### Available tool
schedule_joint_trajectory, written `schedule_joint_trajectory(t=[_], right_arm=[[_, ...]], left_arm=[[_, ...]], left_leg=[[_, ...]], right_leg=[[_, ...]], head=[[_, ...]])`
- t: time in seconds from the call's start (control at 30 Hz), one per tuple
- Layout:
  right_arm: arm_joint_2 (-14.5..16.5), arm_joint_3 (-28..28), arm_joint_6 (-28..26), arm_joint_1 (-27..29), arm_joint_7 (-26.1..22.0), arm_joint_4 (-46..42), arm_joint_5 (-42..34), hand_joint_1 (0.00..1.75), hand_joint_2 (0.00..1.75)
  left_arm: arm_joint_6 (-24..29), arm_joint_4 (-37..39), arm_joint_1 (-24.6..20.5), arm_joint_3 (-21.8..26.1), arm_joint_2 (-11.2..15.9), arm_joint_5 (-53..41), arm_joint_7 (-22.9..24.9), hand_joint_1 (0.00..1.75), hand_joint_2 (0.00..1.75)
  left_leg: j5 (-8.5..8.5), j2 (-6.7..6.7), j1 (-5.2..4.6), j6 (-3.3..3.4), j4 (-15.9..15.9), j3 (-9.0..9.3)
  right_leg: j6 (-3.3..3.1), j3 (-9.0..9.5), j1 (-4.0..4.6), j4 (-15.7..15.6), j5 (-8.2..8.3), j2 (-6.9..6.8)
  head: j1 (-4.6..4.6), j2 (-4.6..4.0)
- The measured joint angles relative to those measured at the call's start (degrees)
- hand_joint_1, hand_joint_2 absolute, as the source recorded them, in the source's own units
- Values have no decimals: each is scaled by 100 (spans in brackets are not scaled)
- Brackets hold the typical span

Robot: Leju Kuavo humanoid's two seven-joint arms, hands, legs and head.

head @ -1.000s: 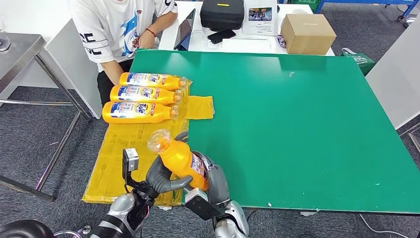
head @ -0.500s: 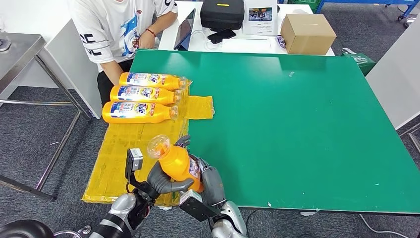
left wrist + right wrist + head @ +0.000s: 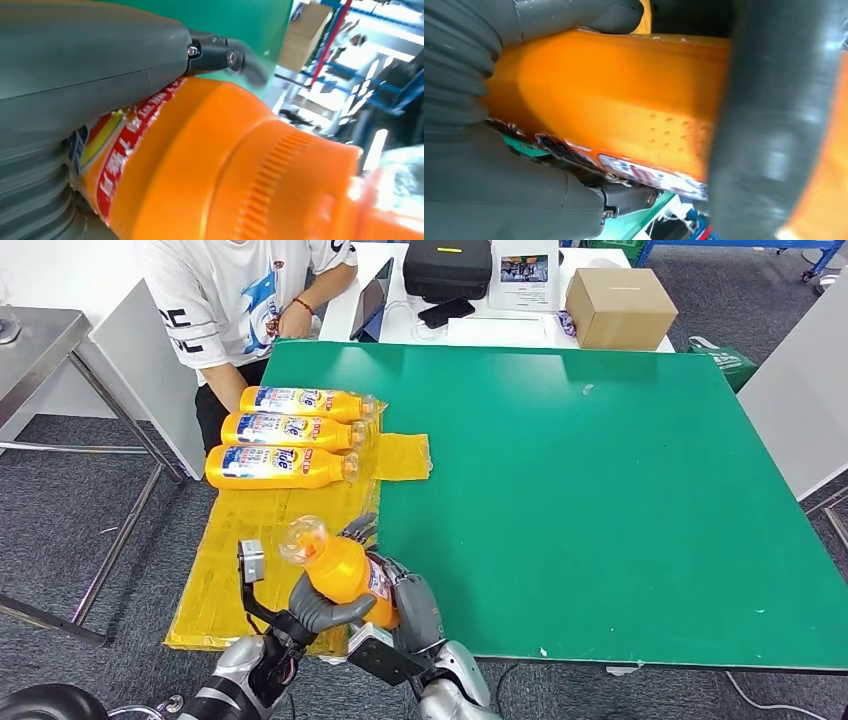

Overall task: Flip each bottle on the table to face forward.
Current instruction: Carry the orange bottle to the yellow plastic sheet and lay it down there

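Observation:
Both hands grip one orange bottle (image 3: 343, 570) near the table's front left corner, tilted with its clear cap toward the far left. My left hand (image 3: 318, 608) wraps its upper body from the left, and my right hand (image 3: 412, 602) clasps it from the right. Up close, the left wrist view has the orange bottle (image 3: 240, 165) with its red label edge under the left hand (image 3: 75, 95). In the right wrist view the bottle (image 3: 614, 105) lies against the right hand (image 3: 484, 165). Three orange bottles (image 3: 282, 432) lie side by side on yellow sheeting, labels up.
The yellow sheeting (image 3: 240, 540) hangs over the left side of the green table (image 3: 600, 490). A person in a white shirt (image 3: 230, 300) sits at the far left corner. A cardboard box (image 3: 620, 305) and a black case (image 3: 448, 265) stand on the white table behind.
Both hands have carried the held bottle slightly left and toward me. The three lying bottles have not moved.

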Motion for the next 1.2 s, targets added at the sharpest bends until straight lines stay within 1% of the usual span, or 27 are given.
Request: schedule_joint_trajectory(t=[0.1,0.23,0.27,0.3,0.37,0.4,0.43,0.53,0.67,0.73,0.8,0.93,1.07,1.2], right_arm=[[3,61,2,-29,73,53,44,175,175],[4,112,-27,-51,167,58,172,175,175],[4,125,-39,-59,190,58,204,170,175],[5,134,-51,-68,209,57,236,132,175],[11,147,-63,-84,244,58,288,45,87],[13,149,-68,-90,266,58,308,6,44],[15,150,-71,-93,299,59,326,0,0],[18,149,-35,-99,384,60,295,0,0],[19,142,209,-102,392,13,80,0,0],[18,137,309,-97,388,-43,10,0,0],[12,116,396,-76,379,-157,-82,0,0],[-44,43,482,66,414,-590,-224,0,0],[-140,-43,405,307,395,-1319,-373,0,0],[-213,-137,189,544,297,-2114,-586,0,0]], left_arm=[[-44,-174,159,84,-1,407,146,175,175],[-13,-376,303,171,-1,659,290,175,175],[3,-412,327,190,-1,691,303,175,175],[21,-448,349,208,-2,713,313,175,175],[62,-515,383,235,-5,738,331,175,175],[83,-548,397,246,-8,744,339,175,175],[109,-582,412,256,-13,749,348,175,175],[200,-679,458,279,-21,744,368,175,175],[325,-777,523,319,-30,684,372,175,175],[423,-826,537,347,-42,548,324,175,175],[654,-895,540,361,-68,243,193,175,175],[1460,-1122,504,443,-154,-666,-203,175,175],[2524,-1340,416,659,-225,-1781,-581,175,175],[3619,-1501,257,901,-267,-2810,-873,175,175]], left_leg=[[0,0,0,0,0,-2],[0,0,-1,0,0,-3],[0,0,-1,0,0,-3],[0,0,-1,0,0,-3],[0,0,-1,0,0,-2],[0,0,-1,0,0,-2],[0,0,-1,0,0,-2],[0,1,0,0,0,-2],[0,2,0,0,0,-2],[0,1,0,0,0,-3],[0,0,-1,0,0,-3],[0,-1,-1,0,0,-5],[0,-1,-1,0,0,-5],[0,0,0,0,0,-5]], right_leg=[[0,-3,0,0,0,0],[0,-4,-1,-1,0,0],[0,-4,-1,-1,0,0],[0,-5,-1,-1,0,0],[0,-5,-1,-1,0,0],[0,-5,-1,-1,0,0],[0,-5,-1,-1,0,0],[0,-5,0,-1,0,1],[0,-6,0,-1,0,1],[0,-7,-1,-1,0,1],[0,-7,-1,-1,0,1],[0,-6,-1,-1,1,0],[0,-6,-1,-1,1,0],[0,-7,0,0,1,0]], head=[[1,0],[0,0],[1,0],[1,0],[0,0],[0,0],[-1,0],[0,0],[0,0],[0,0],[0,0],[1,0],[-1,0],[-1,0]])
